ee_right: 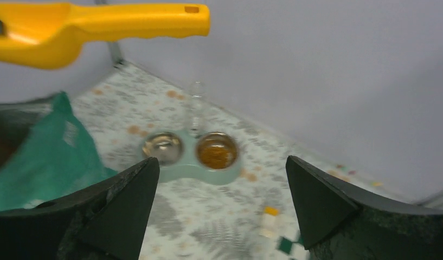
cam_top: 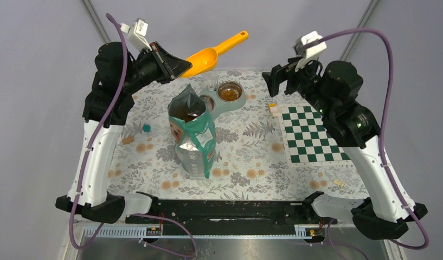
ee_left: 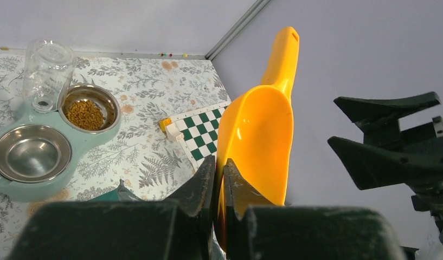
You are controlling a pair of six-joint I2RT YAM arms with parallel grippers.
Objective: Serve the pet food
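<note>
The pet food is a small heap of brown kibble in the right bowl of a pale green double feeder; it also shows in the left wrist view and the right wrist view. More brown kibble shows inside the open teal-and-white bag standing mid-table. My left gripper is shut on the bowl end of an orange scoop, held high above the bag. The scoop looks empty. My right gripper is open and empty, in the air right of the feeder.
The feeder's left steel bowl is empty, with a clear bottle behind it. A green-and-white chessboard lies at the right, a small yellow-and-white block at its corner. A small teal piece lies at the left.
</note>
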